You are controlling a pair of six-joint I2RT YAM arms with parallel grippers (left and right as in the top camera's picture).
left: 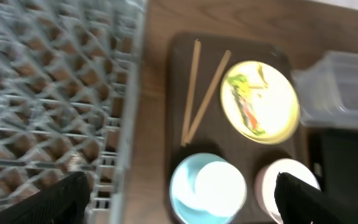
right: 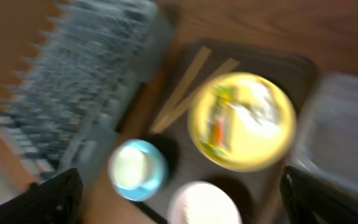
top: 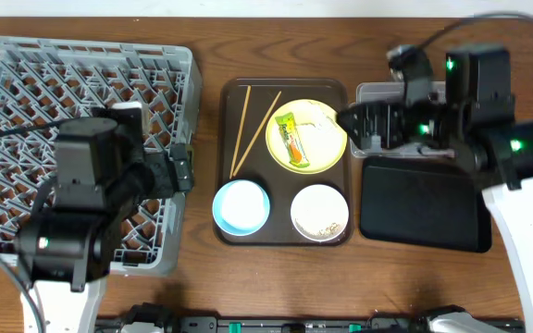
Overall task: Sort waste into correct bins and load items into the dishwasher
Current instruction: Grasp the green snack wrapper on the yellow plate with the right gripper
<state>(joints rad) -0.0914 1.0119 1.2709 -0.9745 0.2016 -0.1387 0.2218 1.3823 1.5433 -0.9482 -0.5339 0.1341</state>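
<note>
right wrist view blurred; clear tub [top: 371,92] mostly hidden under right arm [top: 489,88].

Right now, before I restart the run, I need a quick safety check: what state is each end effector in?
Left end effector: open, holding nothing.
Right end effector: open, holding nothing.

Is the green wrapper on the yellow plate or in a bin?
On it: the wrapper lies on the yellow plate, left of centre.

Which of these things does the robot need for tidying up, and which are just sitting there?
For the job: snack wrapper, paper scraps, yellow plate, chopsticks, blue bowl, white bowl, dish rack, clear tub, black tray.

Just lying about: brown serving tray, table.
</note>
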